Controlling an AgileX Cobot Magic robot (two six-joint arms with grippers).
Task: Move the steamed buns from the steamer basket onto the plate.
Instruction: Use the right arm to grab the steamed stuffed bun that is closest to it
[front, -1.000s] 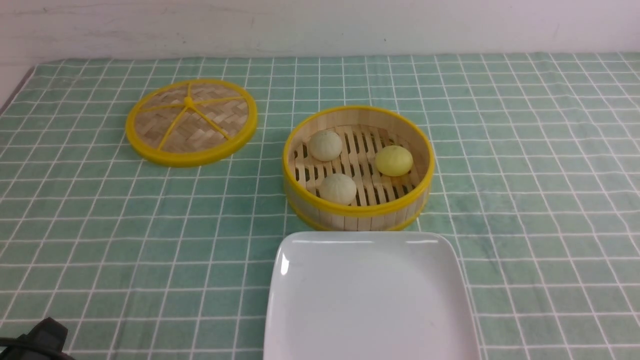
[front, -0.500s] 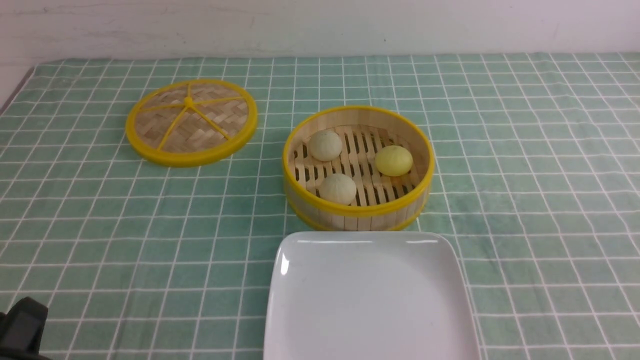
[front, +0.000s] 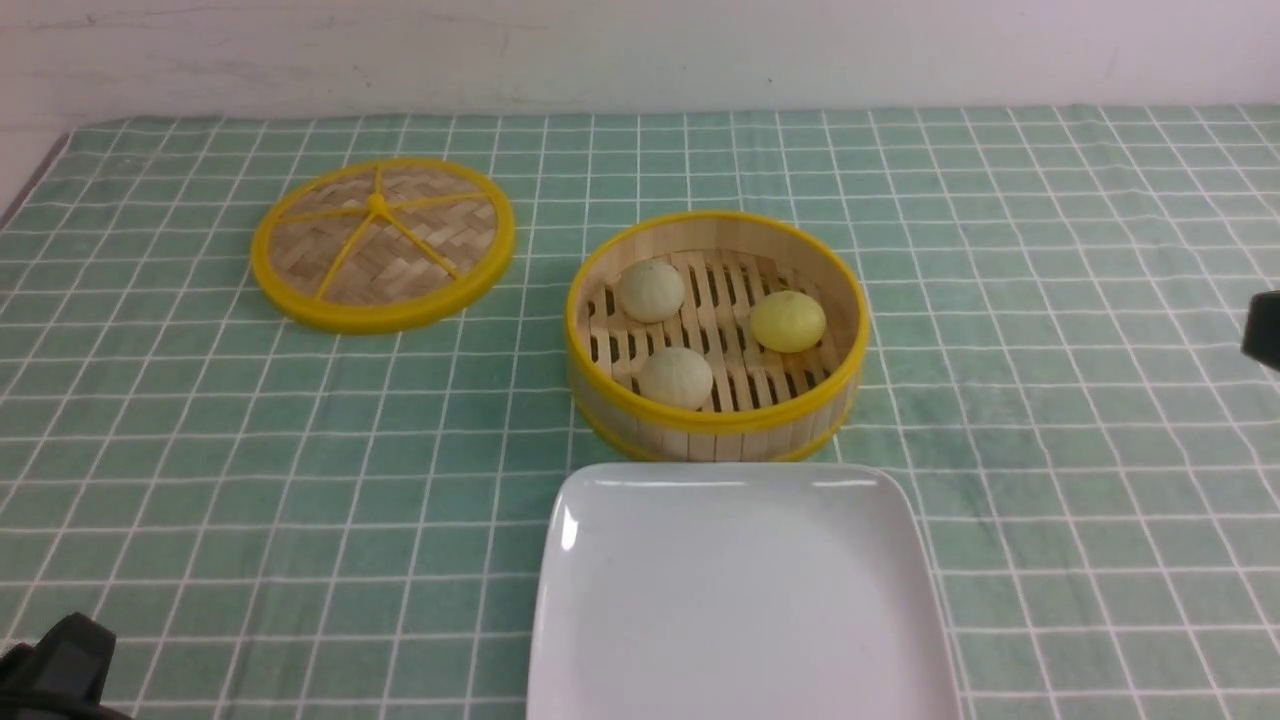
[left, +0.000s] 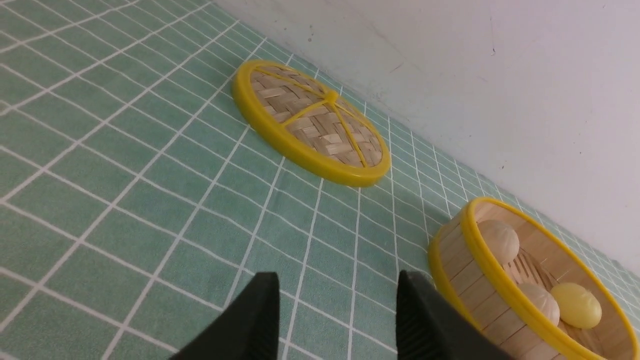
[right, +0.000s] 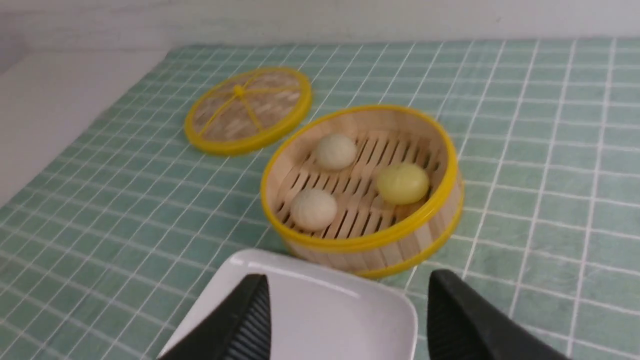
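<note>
Mostly green white-gridded cloth (front: 250, 450) as surface, plain white wall (front: 640, 40) behind; left hand (left: 337, 280), right hand (right: 348, 277) both part open.

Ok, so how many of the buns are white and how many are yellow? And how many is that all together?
Pale steamed buns: 2
Yellow steamed bun: 1
Total: 3 buns, all in the steamer basket, none on the plate.
</note>
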